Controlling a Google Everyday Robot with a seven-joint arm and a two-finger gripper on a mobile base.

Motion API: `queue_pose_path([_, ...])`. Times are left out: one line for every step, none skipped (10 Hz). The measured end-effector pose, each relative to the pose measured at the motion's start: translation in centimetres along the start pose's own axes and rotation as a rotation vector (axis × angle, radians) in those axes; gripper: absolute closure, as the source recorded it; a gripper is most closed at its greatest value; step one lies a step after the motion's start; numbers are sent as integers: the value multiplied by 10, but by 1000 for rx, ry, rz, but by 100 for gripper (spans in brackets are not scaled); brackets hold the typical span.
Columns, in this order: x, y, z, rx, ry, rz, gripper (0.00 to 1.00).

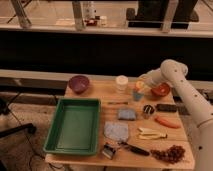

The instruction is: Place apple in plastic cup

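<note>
A small blue plastic cup [137, 95] stands on the wooden table [95, 94], right of centre near the back. My gripper [139, 86] is directly over the cup's mouth, at the end of the white arm [172, 72] that reaches in from the right. A small yellowish round thing, which looks like the apple [139, 85], sits at the gripper tip just above the cup's rim. I cannot tell whether it is held or resting on the cup.
A white cup [121, 82] stands left of the blue cup and an orange bowl [161, 90] right of it. A purple bowl [79, 83] is at the back left, with a green tray [75, 125] in front of it. A blue sponge [126, 114], a cloth, a carrot [166, 122], a banana [151, 133] and grapes [169, 154] lie at the front right.
</note>
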State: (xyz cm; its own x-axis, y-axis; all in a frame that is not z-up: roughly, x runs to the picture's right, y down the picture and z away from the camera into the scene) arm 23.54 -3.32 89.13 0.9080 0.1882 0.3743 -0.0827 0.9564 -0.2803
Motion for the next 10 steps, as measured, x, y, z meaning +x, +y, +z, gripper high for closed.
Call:
queue_pose_path([2,1,0,0,1,3,80])
queue_pose_path([2,1,-2,4,5,-1,73])
queue_pose_path([-6,0,-4,25,0,-13,61])
queue_pose_path([-9,-1,-5,33,-3,-16,53])
queue_pose_path([-13,0,-5,43,-6,-17,41])
queue_pose_path([-14,1,-5,48,-7,-17,32])
queue_pose_path([-15,1,-5,51,-8,-17,26])
queue_pose_path([-16,1,-5,56,-9,-15,20])
queue_pose_path([-16,2,-4,58,-8,-12,20])
queue_pose_path([-16,2,-3,59,-7,-11,20])
